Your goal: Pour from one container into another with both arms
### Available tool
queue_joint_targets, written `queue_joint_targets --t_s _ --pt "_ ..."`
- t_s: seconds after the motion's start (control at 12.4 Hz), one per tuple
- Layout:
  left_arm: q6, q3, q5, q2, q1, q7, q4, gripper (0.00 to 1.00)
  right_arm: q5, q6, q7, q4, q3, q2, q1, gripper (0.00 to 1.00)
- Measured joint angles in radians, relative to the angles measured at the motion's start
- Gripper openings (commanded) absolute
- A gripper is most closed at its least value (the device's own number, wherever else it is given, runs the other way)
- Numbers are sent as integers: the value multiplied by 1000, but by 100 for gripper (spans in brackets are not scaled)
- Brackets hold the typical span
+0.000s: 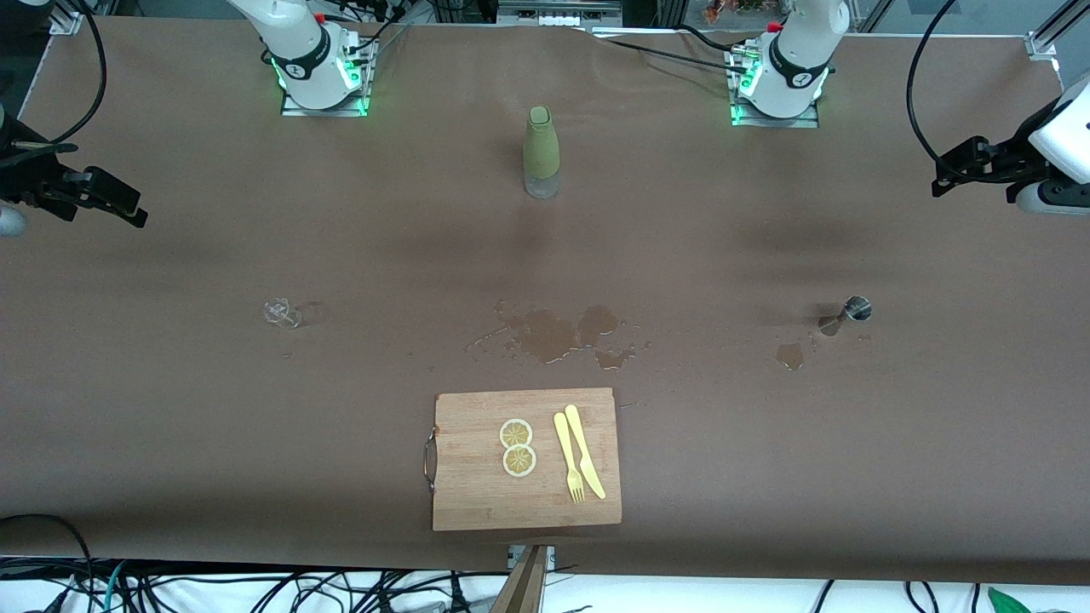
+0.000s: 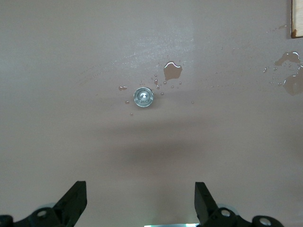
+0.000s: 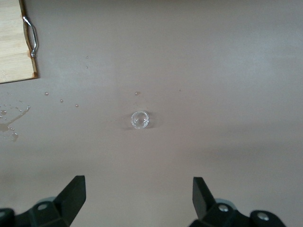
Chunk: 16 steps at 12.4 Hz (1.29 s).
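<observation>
The matte brown table bore a rectangular wooden cutting board at six o'clock. At three stood the shiny, round-mouthed metal jigger, at nine the tiny clear glass cup. Both left gripper and right gripper hovered above, fingers spread, empty.

Glass cup contents — too small to tell.

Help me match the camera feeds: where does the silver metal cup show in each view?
Front view: silver cup stands toward the left arm's end of the table, a small puddle beside it.
Left wrist view: near the picture's centre, same puddle close by.
Right wrist view: not in it.
Shared landmark: the puddle.
</observation>
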Motion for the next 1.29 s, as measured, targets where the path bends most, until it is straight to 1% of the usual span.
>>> queue_joint_targets --t_s 0.16,0.24,0.48,0.72,0.97,1.29 --pt "17 2 -25 11 12 13 0 100 0 0 0 0 0 0 0 100" --pt "33 2 -36 18 27 49 0 100 0 0 0 0 0 0 0 100" --pt "84 7 -79 49 96 216 0 100 0 0 0 0 0 0 0 100" --pt "127 10 -158 93 164 393 -2 100 0 0 0 0 0 0 0 100" --pt "162 26 -272 149 211 606 -11 100 0 0 0 0 0 0 0 100" --pt "196 119 -487 227 224 966 -84 100 0 1 0 0 0 0 0 100"
